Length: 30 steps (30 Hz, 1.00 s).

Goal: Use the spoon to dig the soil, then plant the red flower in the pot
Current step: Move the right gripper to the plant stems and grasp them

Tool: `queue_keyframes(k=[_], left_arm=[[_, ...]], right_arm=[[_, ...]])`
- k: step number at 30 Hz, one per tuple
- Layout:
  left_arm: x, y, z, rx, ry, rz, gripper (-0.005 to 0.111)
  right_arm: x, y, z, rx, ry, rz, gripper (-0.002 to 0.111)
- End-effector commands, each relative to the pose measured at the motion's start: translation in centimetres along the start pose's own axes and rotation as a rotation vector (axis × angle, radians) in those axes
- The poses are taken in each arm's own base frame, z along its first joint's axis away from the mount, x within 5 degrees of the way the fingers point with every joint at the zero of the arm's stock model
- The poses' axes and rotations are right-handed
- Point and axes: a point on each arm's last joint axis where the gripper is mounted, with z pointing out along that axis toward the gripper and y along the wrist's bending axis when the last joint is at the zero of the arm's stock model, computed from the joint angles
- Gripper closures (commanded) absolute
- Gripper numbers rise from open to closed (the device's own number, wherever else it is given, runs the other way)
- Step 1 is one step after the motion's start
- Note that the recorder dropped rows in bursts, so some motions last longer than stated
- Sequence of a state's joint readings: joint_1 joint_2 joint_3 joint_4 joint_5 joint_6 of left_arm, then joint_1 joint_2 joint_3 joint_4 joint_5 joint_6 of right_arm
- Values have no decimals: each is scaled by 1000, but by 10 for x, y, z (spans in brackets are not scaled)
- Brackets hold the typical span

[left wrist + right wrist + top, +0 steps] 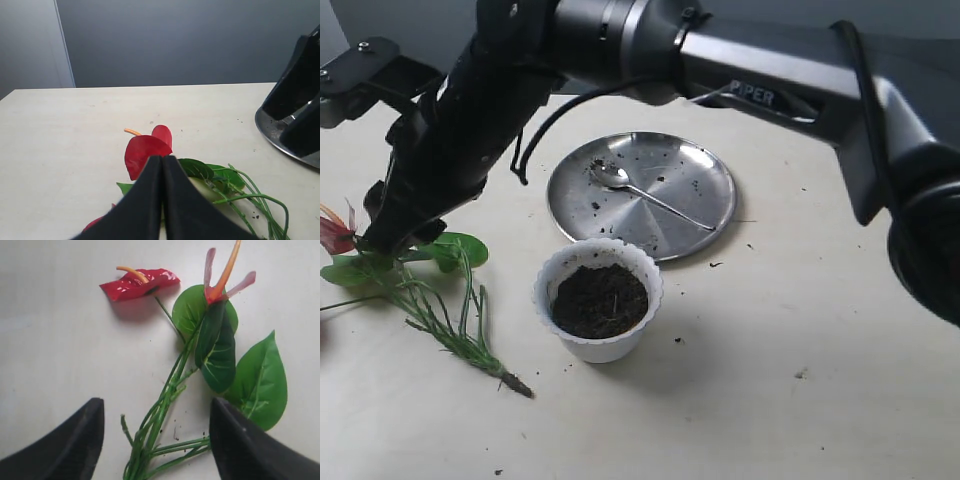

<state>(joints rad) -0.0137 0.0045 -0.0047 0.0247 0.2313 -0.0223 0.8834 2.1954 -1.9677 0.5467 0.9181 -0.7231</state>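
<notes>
The red flower [450, 255] lies flat on the table at the left, its root end toward the front. My right gripper [398, 234] reaches across to it and hangs open well above its stems [162, 412], one finger on each side, not touching them. The red blooms [140, 282] and green leaves lie beyond the fingers. My left gripper [162, 160] is shut and holds nothing, high above the table. The white pot [605, 348] stands at the centre, full of dark soil [600, 300]. The spoon [655, 198] lies on the steel plate [695, 165].
The steel plate sits just behind the pot, and crumbs of soil are scattered on it and on the table. The right arm's long body [770, 80] spans the scene above the plate. Its dark fingers [295, 105] show in the left wrist view.
</notes>
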Motion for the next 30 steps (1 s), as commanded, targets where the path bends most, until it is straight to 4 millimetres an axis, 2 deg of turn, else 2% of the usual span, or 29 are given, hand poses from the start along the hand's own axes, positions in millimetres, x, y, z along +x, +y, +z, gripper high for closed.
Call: queue_keyframes(k=[1,8,12,19,23,30], left_arm=[[1,0,0,7,-7,9,106],[1,0,0,7,-5,9,106],[1,0,0,7,-5,9,106],[1,0,0,7,-5,9,106],[1,0,0,7,-5,9,106],[1,0,0,7,-5,7,106]], right_arm=[[3,-1,25,37,-9,-19,49],[19,-11,61,29,-7,47,49],[23,-15,73,31,-31,85,49],[27,-17,83,29,-43,115,50],[32,-18,89,18,-31,128,57],[37,-14,95,-32,-2,164,82]])
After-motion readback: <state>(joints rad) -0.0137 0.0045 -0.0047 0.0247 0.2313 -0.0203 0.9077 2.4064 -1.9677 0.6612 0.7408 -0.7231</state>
